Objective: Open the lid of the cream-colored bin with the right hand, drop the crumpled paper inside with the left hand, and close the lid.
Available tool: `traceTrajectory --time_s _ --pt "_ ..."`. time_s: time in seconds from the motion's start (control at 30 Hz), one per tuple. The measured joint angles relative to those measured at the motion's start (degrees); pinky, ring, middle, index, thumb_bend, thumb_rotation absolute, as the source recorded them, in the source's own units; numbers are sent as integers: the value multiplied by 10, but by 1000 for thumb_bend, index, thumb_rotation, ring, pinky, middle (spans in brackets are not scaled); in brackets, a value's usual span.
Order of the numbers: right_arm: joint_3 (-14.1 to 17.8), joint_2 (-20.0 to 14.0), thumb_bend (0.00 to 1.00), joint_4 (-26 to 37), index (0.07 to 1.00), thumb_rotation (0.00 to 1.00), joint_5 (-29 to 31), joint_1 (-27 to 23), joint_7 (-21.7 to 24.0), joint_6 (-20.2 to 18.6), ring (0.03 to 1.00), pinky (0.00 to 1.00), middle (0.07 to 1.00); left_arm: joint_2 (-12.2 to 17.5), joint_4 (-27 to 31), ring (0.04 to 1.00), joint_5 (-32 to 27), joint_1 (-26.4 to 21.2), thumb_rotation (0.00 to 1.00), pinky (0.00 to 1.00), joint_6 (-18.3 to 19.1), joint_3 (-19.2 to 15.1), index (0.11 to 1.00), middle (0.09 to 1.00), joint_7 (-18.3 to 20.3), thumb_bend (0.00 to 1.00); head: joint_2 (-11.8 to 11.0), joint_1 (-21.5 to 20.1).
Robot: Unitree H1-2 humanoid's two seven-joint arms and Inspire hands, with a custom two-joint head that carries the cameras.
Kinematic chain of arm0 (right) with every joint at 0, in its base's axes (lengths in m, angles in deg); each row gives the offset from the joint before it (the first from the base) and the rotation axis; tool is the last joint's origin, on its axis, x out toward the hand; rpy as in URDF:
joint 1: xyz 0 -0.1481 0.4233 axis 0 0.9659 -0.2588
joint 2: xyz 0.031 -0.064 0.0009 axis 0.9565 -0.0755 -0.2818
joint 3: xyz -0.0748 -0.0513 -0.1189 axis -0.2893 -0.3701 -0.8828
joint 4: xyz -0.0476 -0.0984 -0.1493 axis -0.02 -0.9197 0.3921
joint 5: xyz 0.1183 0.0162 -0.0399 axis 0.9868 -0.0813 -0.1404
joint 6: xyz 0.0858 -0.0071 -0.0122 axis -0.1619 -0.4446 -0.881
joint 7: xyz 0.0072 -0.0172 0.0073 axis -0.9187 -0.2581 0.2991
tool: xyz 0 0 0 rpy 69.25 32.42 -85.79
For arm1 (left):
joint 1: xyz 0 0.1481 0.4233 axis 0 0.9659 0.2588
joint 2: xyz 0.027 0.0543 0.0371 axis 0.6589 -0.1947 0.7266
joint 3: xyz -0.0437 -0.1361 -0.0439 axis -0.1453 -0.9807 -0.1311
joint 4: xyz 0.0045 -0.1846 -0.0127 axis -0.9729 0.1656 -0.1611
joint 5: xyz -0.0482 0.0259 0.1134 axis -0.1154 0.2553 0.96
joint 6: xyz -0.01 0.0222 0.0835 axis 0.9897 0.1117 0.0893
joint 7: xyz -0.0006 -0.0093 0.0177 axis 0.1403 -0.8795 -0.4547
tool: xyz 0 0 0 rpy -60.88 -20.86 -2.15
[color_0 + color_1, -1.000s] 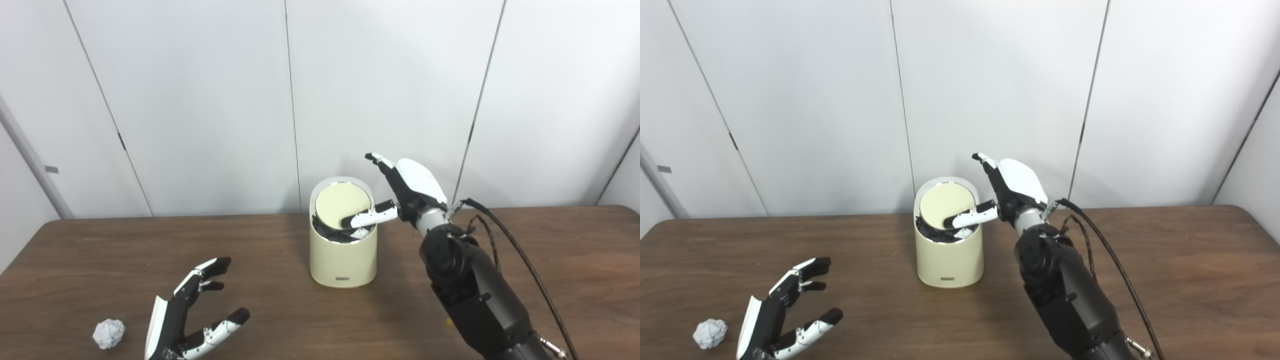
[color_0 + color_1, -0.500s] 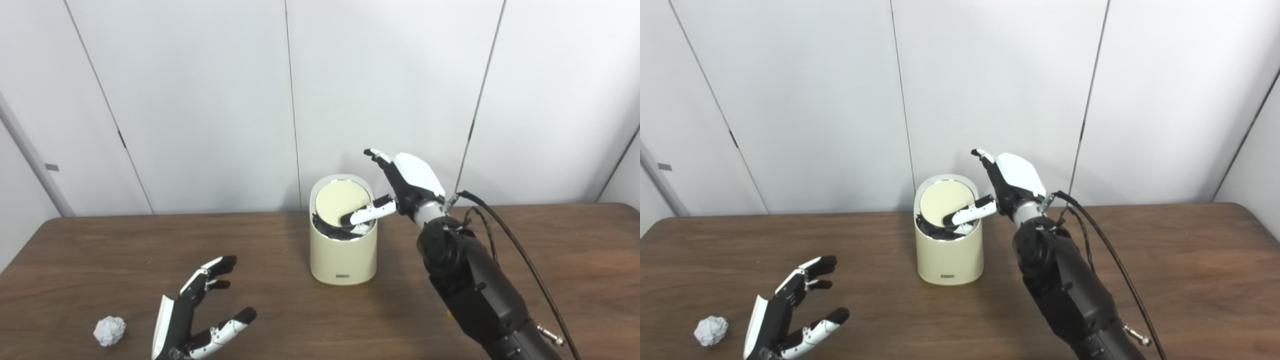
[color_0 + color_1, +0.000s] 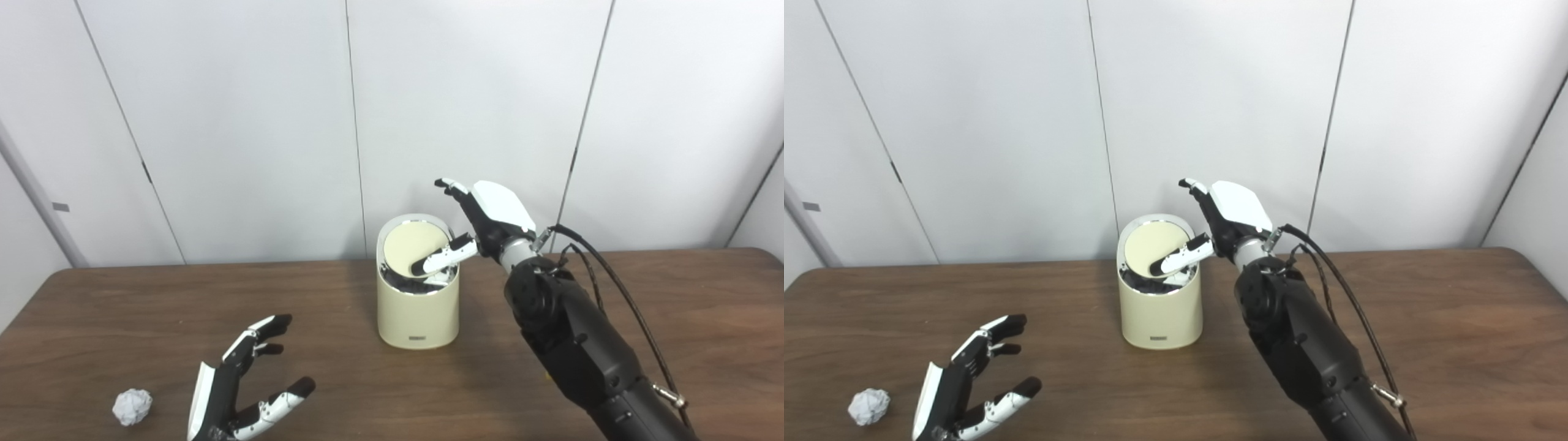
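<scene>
My right hand (image 3: 490, 211) is up at the cream-colored bin (image 3: 418, 306), spread wide and gripping nothing; its thumb (image 3: 442, 260) lies across the round lid (image 3: 411, 248), at the near edge, the lid still shut, with a glossy dark band showing below it at 6 o'clock; the other fingers (image 3: 450, 187) point upward, clear of the rim. My left hand (image 3: 236, 392) hovers low over the bench (image 3: 674, 306), open wide, palm turned inward, empty; the crumpled paper (image 3: 131, 407) lies on the bench at 9 o'clock from it, near but not touching. The bin stands upright toward the back of the dark wood bench, at about 2 o'clock from my left hand; behind it runs a wall of pale panels (image 3: 245, 122) with thin dark seams.
</scene>
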Motion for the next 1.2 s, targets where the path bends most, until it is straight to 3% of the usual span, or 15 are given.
traceTrajectory --time_s 0.07,0.37,0.67,0.83,1.0,1.2 --pt "3 0 1000 10 915 489 3 5 8 -6 890 777 911 0 0 786 2 0 530 685 0 0 779 794 0 868 -1 -1" --pt "35 1 1000 40 937 551 26 23 33 -25 898 759 930 0 -1 787 -1 -2 521 693 0 0 779 793 0 871 -4 -4" --pt "82 9 987 96 935 547 39 27 49 -26 892 761 925 0 -1 785 -1 -2 530 684 0 1 778 795 0 874 -5 -5" --pt "90 15 946 102 932 605 38 30 57 -26 873 748 914 0 -2 788 -2 -3 522 691 0 1 780 797 0 880 -5 -4" --pt "97 20 981 121 913 701 45 39 57 -26 812 650 886 0 -2 786 -2 -3 527 684 0 2 782 796 0 880 -5 -4" --pt "109 19 959 150 921 718 81 61 54 -24 848 709 904 1 -2 773 -1 -3 529 659 0 2 768 788 0 886 -5 -4"
